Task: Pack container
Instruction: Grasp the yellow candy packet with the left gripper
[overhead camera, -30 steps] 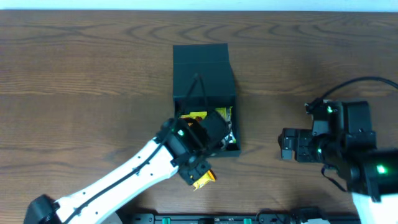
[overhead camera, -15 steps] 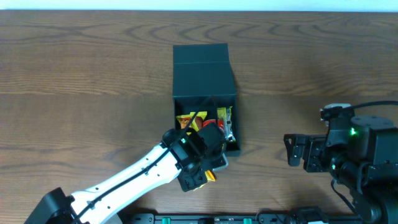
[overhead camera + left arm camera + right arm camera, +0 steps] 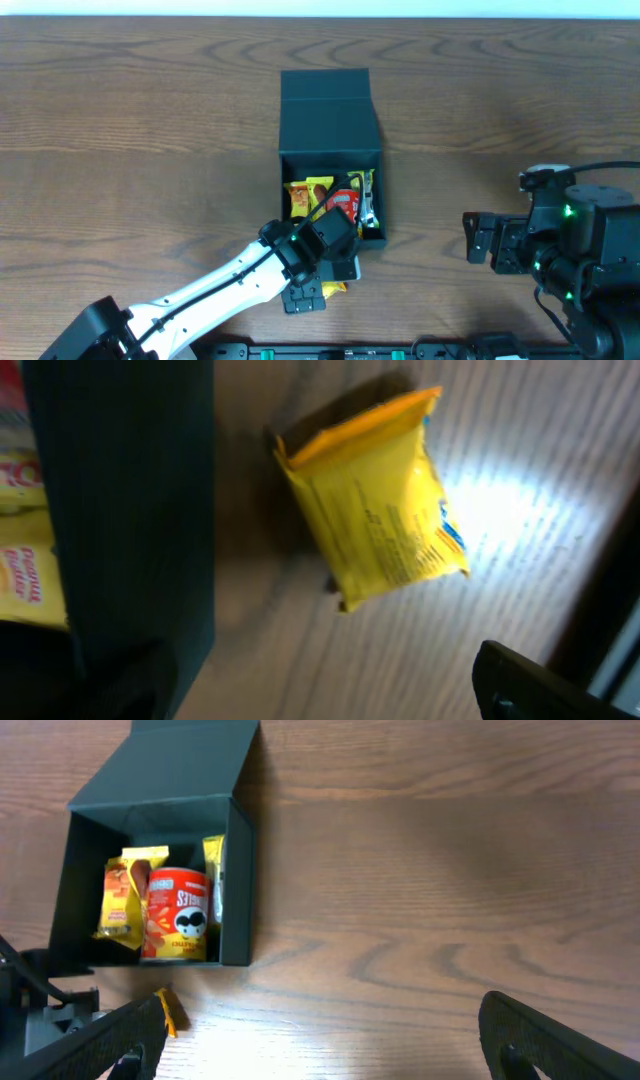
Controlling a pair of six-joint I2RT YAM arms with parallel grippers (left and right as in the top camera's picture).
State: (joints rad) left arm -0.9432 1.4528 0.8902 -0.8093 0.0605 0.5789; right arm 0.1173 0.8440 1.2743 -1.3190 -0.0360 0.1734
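The dark teal container point(image 3: 328, 120) stands open at mid-table, its flap lid folded back. Inside it lie yellow snack packets point(image 3: 306, 195) and a red can point(image 3: 343, 200). Another yellow packet point(image 3: 336, 290) lies loose on the table just in front of the container's near wall. My left gripper point(image 3: 322, 282) hovers over it, open. The left wrist view shows this packet point(image 3: 375, 530) flat on the wood beside the container wall point(image 3: 130, 510), with the fingers spread wide and apart from it. Off to the right, my right gripper point(image 3: 478, 240) is open and holds nothing; its wrist view shows the container point(image 3: 160, 780) and can point(image 3: 180, 915).
The white left arm point(image 3: 210, 295) slants in from the lower left toward the container's front. In the right wrist view the loose yellow packet point(image 3: 172, 1010) sits by the left finger's edge. Bare wood stretches between the container and the right arm.
My left gripper has moved from over the container to above the yellow packet, which already lay on the table in front of the container. The right arm shifted slightly right, then stayed still.
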